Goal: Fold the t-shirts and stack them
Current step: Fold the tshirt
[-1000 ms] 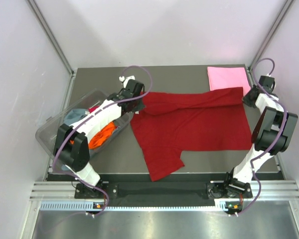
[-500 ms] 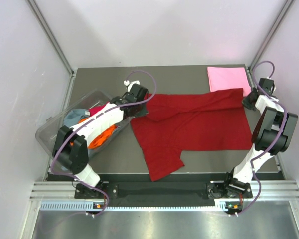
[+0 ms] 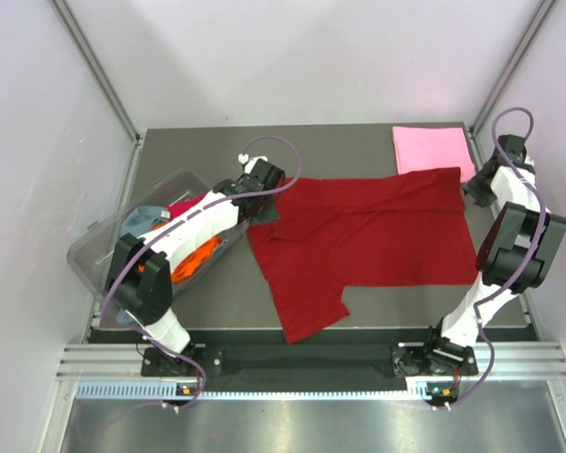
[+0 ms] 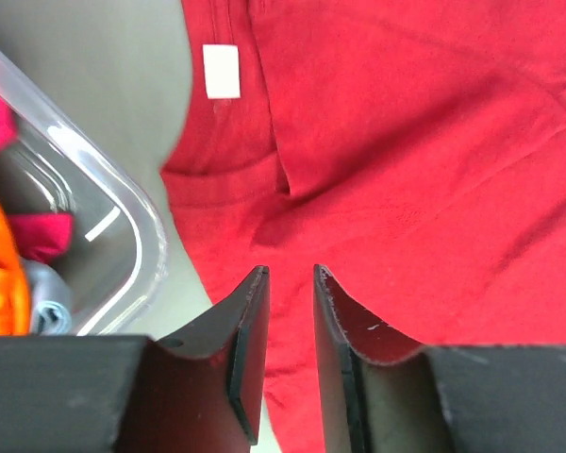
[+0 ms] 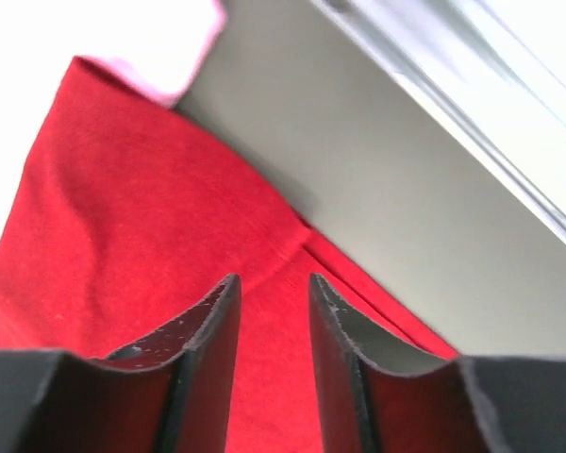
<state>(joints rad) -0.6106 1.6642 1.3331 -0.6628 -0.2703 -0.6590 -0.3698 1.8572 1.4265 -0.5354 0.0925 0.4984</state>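
A dark red t-shirt (image 3: 368,236) lies spread on the table, one sleeve toward the front; its white neck label (image 4: 223,71) shows in the left wrist view. A folded light pink shirt (image 3: 432,149) lies at the back right, touching the red shirt's corner. My left gripper (image 3: 264,209) hovers over the red shirt's collar-side edge (image 4: 226,179), jaws slightly apart and empty (image 4: 288,272). My right gripper (image 3: 473,192) is over the shirt's far right corner (image 5: 141,217), open and empty (image 5: 272,278).
A clear plastic tub (image 3: 94,247) sits tilted at the left, holding orange (image 3: 193,260), grey-blue (image 3: 137,219) and magenta (image 3: 179,206) shirts; its rim (image 4: 123,217) is close beside my left gripper. The metal frame rail (image 5: 472,104) runs along the table's right edge.
My left wrist has shifted a little toward the front along the shirt's upper left edge. My right wrist has shifted slightly to the right. The shirt's top edge lies flatter.
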